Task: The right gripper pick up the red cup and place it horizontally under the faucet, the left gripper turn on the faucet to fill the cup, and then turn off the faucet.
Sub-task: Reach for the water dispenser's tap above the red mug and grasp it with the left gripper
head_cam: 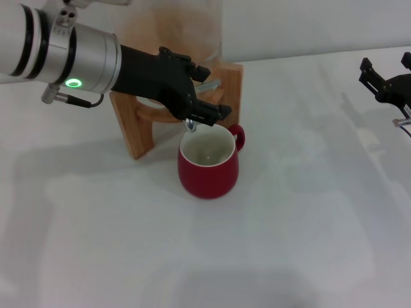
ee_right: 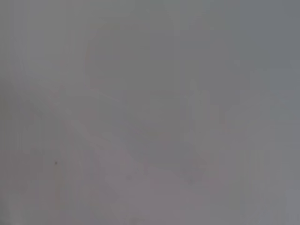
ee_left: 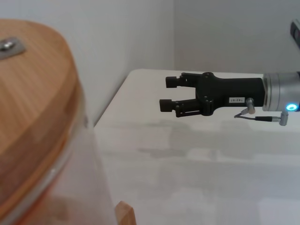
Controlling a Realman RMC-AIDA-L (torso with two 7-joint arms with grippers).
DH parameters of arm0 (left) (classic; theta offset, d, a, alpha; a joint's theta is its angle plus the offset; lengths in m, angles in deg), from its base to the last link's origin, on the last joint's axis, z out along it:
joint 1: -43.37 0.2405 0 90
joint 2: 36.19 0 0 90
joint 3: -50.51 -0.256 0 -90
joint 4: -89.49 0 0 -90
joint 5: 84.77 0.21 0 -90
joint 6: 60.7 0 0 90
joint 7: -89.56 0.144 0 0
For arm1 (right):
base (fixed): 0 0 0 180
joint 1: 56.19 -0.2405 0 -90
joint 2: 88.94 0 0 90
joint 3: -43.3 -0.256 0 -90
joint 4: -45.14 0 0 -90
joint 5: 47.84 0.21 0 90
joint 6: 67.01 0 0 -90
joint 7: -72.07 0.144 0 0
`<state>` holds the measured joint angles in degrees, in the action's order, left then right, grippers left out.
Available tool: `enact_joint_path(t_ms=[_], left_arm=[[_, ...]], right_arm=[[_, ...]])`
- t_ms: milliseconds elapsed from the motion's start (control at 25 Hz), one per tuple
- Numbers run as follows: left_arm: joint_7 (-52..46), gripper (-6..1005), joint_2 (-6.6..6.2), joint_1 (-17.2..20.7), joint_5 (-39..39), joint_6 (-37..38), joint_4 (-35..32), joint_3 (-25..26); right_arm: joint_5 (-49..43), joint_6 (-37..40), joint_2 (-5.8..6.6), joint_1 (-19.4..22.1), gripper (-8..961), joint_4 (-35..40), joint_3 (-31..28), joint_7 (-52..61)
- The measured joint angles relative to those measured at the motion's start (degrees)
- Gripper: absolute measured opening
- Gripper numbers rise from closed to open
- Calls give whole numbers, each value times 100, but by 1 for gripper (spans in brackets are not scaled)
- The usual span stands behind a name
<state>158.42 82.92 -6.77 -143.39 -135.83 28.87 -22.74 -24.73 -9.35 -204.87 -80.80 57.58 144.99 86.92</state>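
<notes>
The red cup (head_cam: 207,163) stands upright on the white table, handle to the right, its rim just below the chrome faucet (head_cam: 191,124). The faucet sits on a clear glass dispenser (head_cam: 173,29) in a wooden stand (head_cam: 136,128). My left gripper (head_cam: 207,90) is at the faucet, open, with one finger above and one below the flat lever (head_cam: 212,83). My right gripper (head_cam: 386,65) is open and empty, far to the right of the cup. It also shows in the left wrist view (ee_left: 168,93). The right wrist view shows only grey.
The dispenser's wooden lid (ee_left: 28,93) and glass wall fill the near side of the left wrist view. The white table (head_cam: 289,244) spreads in front of and to the right of the cup. A wall stands behind the dispenser.
</notes>
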Motion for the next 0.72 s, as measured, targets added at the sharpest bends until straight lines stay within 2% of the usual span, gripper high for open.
enact_joint_path(t_ms=[720], left_arm=[[-8,829,8,-119,29,-20,-35,-80]], right_arm=[[0,41,9,2,873,12,36,5]])
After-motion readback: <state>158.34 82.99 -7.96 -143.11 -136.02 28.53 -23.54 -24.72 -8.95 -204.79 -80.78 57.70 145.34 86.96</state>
